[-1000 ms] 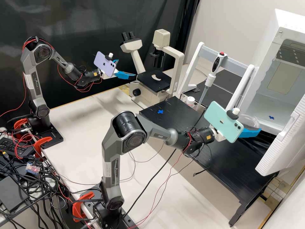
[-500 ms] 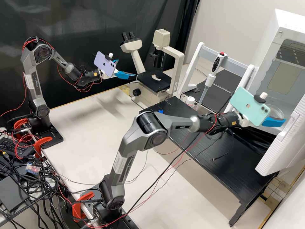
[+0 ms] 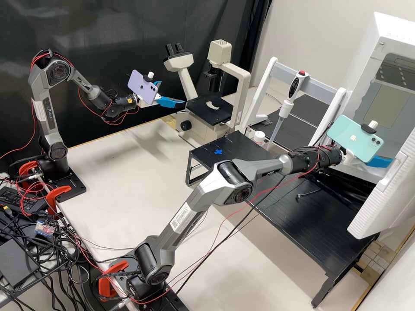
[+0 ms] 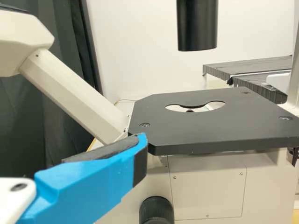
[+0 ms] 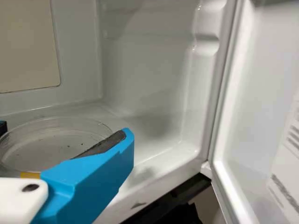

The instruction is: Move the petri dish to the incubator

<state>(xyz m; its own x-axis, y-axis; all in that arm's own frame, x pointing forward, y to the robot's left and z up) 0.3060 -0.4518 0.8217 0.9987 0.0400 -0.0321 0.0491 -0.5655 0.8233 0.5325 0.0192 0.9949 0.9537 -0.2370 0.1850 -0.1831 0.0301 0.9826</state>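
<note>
Petri dish (image 5: 51,144): it is looking clear, round and shallow, its thin rim catching light and tiny dark specks showing across it.
Spot: it is sitting between my fingers at the open front of the white incubator (image 3: 400,26).
Right claw (image 3: 382,161): I am clamping it on the dish.
Left claw (image 3: 172,92): I am holding it apart, near the microscope (image 3: 209,110).

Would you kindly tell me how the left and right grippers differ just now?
The left gripper is open and empty, while the right gripper holds the petri dish. The left gripper is beside the microscope; the right gripper is at the open incubator. Both have blue fingers.
</note>
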